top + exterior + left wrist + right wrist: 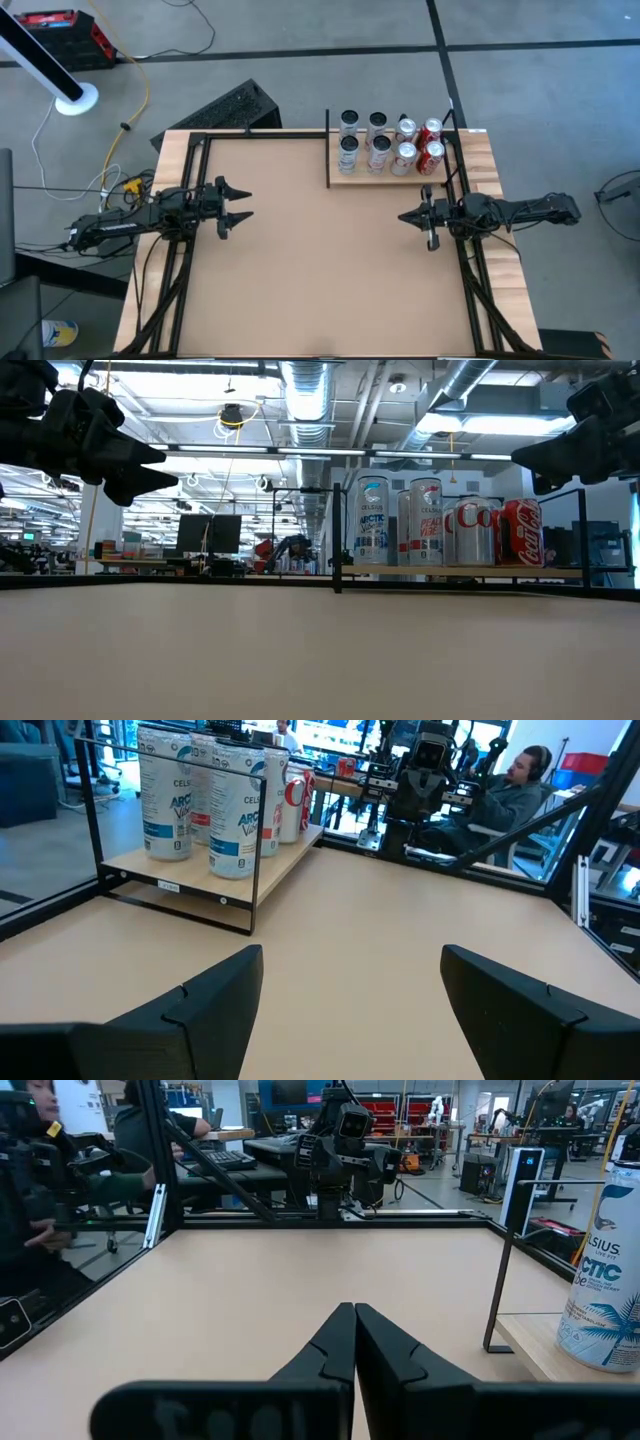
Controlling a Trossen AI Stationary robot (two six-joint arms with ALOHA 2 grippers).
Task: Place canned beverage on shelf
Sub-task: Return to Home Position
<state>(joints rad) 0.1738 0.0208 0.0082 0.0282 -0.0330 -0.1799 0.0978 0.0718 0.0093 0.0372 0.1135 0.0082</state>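
Eight cans, all upright on the shelf point(392, 179), so the stocking looks finished to me and what's left is just parking the arms. In the high view the shelf sits at about 1 o'clock on the tabletop point(320, 270), against the far edge. Its long axis runs 9-to-3 and its open front faces 6 o'clock. Along that axis the cans stand in four pairs, each pair one behind the other. At the 9 o'clock end are the white and blue Celsius cans point(348, 150), then the white and pink Celsius cans point(378, 150), then the silver Coke cans point(405, 152). The red Coca-Cola cans point(431, 150) are at the 3 o'clock end. Every can's long axis is vertical, tops pointing straight up at the overhead camera. Over at 9 o'clock the left gripper point(244, 204) hangs above the table with fingers spread wide, holding nothing. At 3 o'clock the right gripper point(403, 216) has its fingers pressed together, also empty, sitting off the shelf's 5 o'clock corner but clear of it. For homing, I'd pull the right arm straight back toward 3 o'clock and keep it high. Don't swing it toward 12, or it could clip the black uprights point(337, 540) or the red cans nearest it. The left arm is well apart from everything, so no worries there.
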